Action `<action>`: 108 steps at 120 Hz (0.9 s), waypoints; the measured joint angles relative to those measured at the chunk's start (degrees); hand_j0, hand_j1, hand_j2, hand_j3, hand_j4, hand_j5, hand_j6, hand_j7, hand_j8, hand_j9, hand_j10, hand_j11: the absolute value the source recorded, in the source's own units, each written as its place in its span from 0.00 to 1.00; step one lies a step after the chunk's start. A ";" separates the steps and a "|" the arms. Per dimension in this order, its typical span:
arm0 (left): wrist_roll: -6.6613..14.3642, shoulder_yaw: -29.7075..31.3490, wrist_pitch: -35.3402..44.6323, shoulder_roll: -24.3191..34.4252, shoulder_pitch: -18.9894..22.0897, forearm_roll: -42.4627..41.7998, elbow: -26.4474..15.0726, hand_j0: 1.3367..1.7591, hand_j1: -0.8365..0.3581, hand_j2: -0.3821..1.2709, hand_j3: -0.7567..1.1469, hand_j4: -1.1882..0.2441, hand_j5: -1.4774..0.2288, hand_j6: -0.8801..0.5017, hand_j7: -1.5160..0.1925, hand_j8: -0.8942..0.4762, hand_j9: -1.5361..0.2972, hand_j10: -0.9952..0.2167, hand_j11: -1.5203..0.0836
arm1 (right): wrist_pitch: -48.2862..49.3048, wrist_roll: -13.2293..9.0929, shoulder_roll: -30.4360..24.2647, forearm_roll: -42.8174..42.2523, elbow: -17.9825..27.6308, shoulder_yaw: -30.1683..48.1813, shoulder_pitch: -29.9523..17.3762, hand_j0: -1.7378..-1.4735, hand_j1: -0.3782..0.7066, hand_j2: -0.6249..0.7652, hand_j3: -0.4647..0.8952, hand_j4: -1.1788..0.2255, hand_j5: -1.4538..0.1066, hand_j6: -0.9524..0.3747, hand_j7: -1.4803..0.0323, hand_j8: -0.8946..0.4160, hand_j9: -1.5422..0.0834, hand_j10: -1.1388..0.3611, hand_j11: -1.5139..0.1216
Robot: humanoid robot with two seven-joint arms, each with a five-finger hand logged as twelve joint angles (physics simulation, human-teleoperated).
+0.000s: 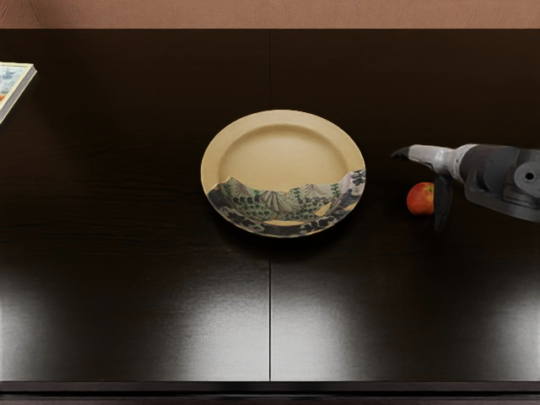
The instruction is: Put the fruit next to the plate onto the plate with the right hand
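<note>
Wide view first: a dark, glossy table [126,278] fills almost the whole picture, with a thin seam running down its middle and soft light patches shining on the near half. A brownish strip of wall [270,13] shows along the top edge.

Dead centre sits the plate [283,152], round and tan, and its near rim carries a painted band of mountains, little green trees and dark mottled patterns. It's a picture only, and no lettering can be made out on it.

Over on the right, the right arm [506,177] comes in from the edge, grey and bulky, and at its end is the right hand [445,167]. The hand is released and holds nothing. One finger [402,153] stretches out left toward the plate's rim and stops short of it. Another [441,209] hangs straight down just at the fruit's right side, overlapping its edge from this angle, so I can't say whether it touches.

And there's the fruit [419,198], small, round, red with a yellow blush. It sits on the table just right of the plate and clear of the rim, so it's not on the plate yet.

Last and smallest, at the far left edge, the corner of a flat printed item [13,84] pokes in, its print too small to read
</note>
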 joint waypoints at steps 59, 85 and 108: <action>0.00 0.00 0.00 0.00 0.00 0.00 0.00 0.76 0.98 0.23 0.40 0.82 0.86 0.63 0.88 0.65 0.83 0.81 0.94 | -4.70 0.00 2.20 -4.39 -1.24 0.00 -3.72 0.30 0.18 0.43 0.34 0.74 0.82 0.61 0.86 0.57 0.84 0.66 0.82; 0.00 0.00 0.00 0.00 0.00 0.00 0.00 0.76 0.98 0.23 0.40 0.82 0.86 0.63 0.88 0.65 0.83 0.81 0.94 | -6.44 0.00 2.35 -5.80 -1.28 -0.04 -4.84 0.30 0.18 0.43 0.34 0.74 0.81 0.61 0.86 0.57 0.84 0.66 0.81; 0.00 0.00 0.00 0.00 0.00 0.00 0.00 0.76 0.98 0.23 0.40 0.82 0.86 0.63 0.88 0.65 0.83 0.81 0.94 | -7.67 0.00 2.95 -6.60 -1.28 -0.07 -6.06 0.30 0.18 0.43 0.34 0.73 0.81 0.60 0.85 0.57 0.83 0.66 0.81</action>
